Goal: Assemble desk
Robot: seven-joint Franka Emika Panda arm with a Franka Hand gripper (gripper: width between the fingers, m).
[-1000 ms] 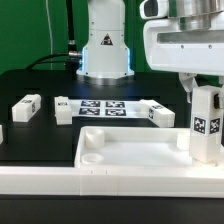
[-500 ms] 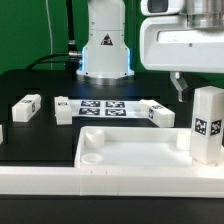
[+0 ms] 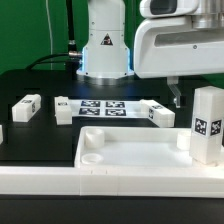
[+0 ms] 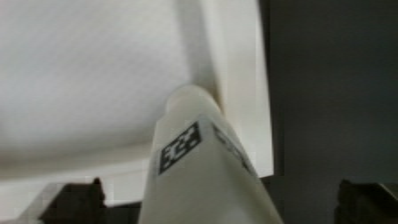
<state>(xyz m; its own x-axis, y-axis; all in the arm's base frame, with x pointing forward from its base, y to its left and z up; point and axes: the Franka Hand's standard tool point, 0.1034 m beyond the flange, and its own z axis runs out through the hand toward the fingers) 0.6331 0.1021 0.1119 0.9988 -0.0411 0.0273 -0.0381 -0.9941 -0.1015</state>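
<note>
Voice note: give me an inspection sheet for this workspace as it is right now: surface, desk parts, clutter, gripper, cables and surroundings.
Surface: black table; the marker board lies flat in front of the robot base.
Job's things: desk top lies rim up at the front; one leg stands upright in its corner at the exterior view's right; three loose legs lie on the table.
Clutter: a white piece cut off by the exterior view's left edge; cannot tell what it is.
Grippers: gripper open, not touching the upright leg.
Cables: black cable running to the robot base.
Surroundings: green backdrop.
</note>
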